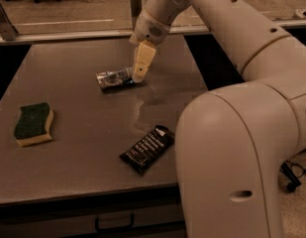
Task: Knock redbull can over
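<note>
The redbull can [113, 79] lies on its side on the brown table [83, 148], silver and dented, toward the far middle. My gripper [138, 77] hangs over the can's right end, its cream fingers pointing down and touching or just in front of that end. The arm reaches in from the upper right and its large white body fills the right side of the view.
A green and yellow sponge [33, 123] lies at the left of the table. A black snack wrapper [147, 148] lies near the front edge, next to the arm's body. A rail [58, 36] runs along the table's far edge.
</note>
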Robot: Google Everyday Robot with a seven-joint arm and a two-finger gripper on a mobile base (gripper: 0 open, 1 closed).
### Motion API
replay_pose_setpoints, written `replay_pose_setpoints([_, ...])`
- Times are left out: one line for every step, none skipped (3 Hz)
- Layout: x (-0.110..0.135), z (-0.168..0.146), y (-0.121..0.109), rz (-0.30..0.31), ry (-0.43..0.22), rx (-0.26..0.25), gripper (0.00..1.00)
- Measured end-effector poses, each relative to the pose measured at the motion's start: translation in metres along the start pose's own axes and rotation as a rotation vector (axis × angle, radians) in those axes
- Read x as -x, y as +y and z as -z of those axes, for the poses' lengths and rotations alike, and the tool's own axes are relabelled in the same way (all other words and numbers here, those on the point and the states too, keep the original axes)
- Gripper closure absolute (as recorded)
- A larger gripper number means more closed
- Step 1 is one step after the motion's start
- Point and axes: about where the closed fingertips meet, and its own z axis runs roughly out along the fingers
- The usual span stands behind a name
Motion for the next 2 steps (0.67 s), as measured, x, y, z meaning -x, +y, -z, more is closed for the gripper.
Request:
replay_pose_setpoints([-0.0351, 0.0429, -0.0135, -0.129, -0.039, -0.119, 0.0])
replay_pose_setpoints([-0.0408, 0.0464, -0.0146, -0.146, -0.041, -0.129, 0.0])
